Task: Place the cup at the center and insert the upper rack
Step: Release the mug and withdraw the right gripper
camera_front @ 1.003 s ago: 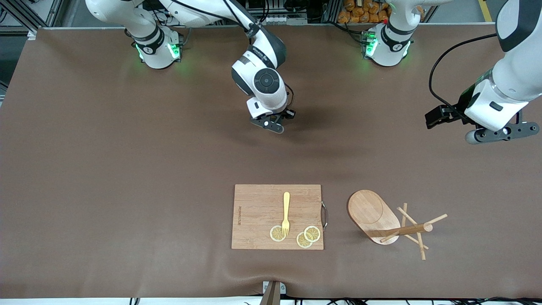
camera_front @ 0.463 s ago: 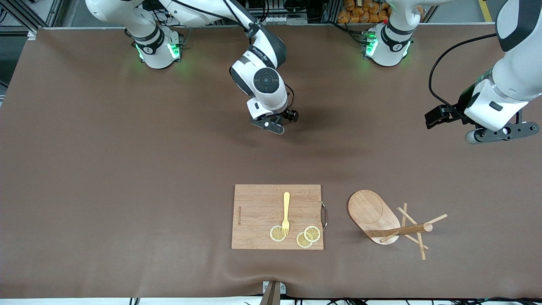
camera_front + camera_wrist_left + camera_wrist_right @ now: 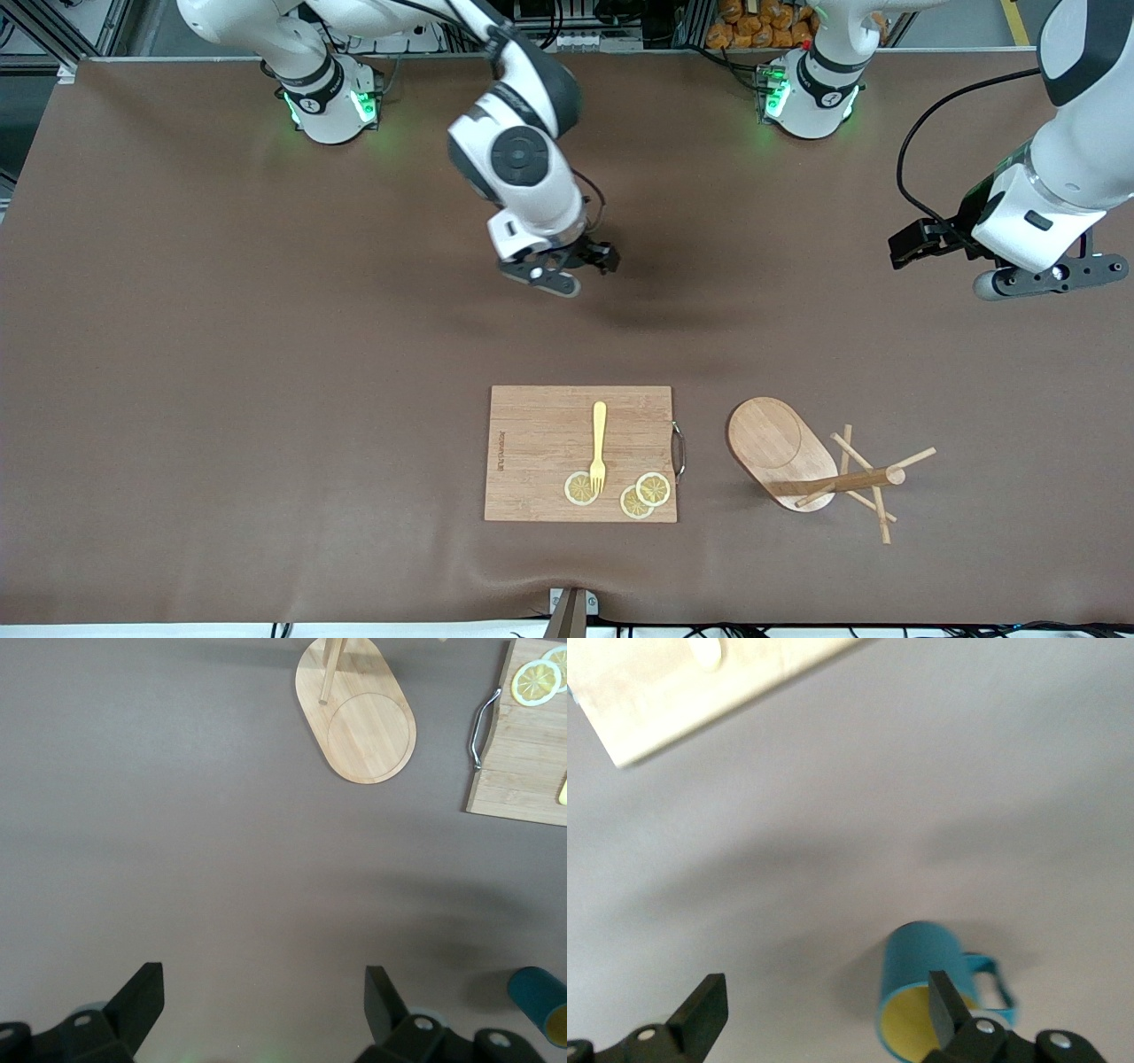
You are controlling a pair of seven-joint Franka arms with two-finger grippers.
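The cup (image 3: 926, 988) is teal with a yellow inside and a loop handle. It stands on the table mat, and in the right wrist view it overlaps one finger (image 3: 943, 1005) of my open right gripper (image 3: 824, 1010). It also shows in the left wrist view (image 3: 539, 999). In the front view my right gripper (image 3: 554, 270) hides it. The upper rack, a wooden mug tree, stands upright, with its oval base (image 3: 780, 447) on the mat and its post and pegs (image 3: 850, 481) above it. My left gripper (image 3: 1050, 279) hangs open and empty (image 3: 263, 1005) at the left arm's end.
A wooden cutting board (image 3: 540, 443) with a yellow fork (image 3: 599, 443) and lemon slices (image 3: 642, 496) lies beside the mug tree, near the front camera. Its metal handle (image 3: 679, 450) faces the tree's base.
My right arm has swung a little toward its own end of the table and nearer the front camera. The left arm, board and mug tree have not moved.
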